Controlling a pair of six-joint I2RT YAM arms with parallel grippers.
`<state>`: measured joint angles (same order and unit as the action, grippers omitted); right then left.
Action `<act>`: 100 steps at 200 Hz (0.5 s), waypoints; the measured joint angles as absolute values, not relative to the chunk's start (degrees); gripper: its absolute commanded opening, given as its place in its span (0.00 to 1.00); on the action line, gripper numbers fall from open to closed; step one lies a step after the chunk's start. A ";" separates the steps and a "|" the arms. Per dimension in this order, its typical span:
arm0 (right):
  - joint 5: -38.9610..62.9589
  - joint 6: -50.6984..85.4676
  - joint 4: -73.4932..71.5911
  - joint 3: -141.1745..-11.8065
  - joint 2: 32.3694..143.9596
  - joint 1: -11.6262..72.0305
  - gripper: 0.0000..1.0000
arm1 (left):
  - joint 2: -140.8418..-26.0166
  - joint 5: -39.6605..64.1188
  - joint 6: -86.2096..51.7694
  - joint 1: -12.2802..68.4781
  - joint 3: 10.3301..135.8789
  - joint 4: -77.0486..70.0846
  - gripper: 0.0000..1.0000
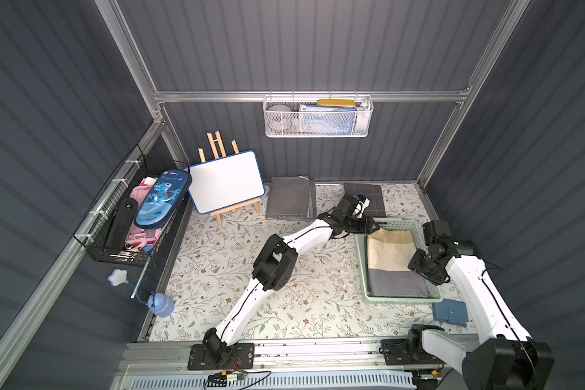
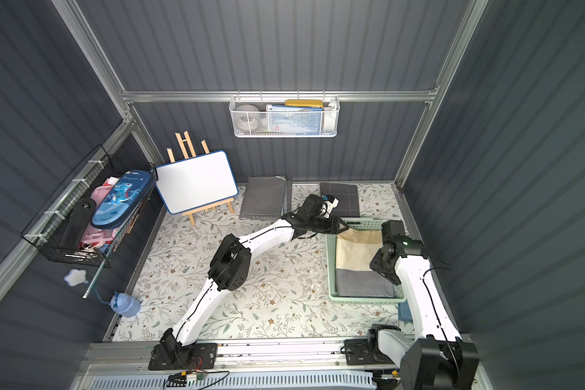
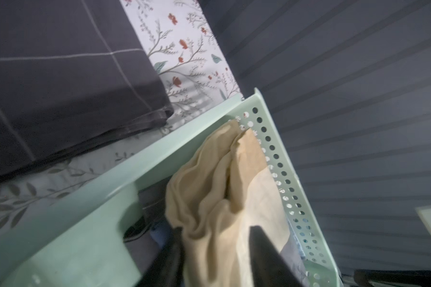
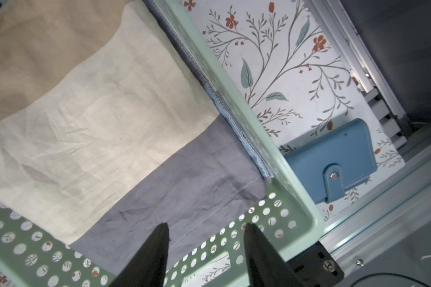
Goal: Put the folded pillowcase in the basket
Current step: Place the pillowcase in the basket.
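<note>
We see the pillowcase (image 1: pixel 390 256) in the basket (image 1: pixel 402 300); left gripper (image 3: pixel 215 229) and right gripper (image 4: pixel 205 226) stand parted, gripping nothing

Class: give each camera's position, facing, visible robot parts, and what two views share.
Top views: high behind the robot, looking down on floral tabletop; left arm, right arm.
Left wrist: on left arm; faces pale mint perforated plastic basket corner; left gripper.
Right wrist: on right arm; faces folded tan, cream, grey pillowcase; right gripper open.
Shared by wrists: pillowcase inside basket.
</note>
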<state>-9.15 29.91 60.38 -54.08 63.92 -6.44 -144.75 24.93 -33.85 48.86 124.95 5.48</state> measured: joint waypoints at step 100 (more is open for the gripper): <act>-6.42 29.47 59.79 -54.50 59.33 -6.44 0.56 | -126.32 11.44 -33.52 48.90 110.24 8.64 0.99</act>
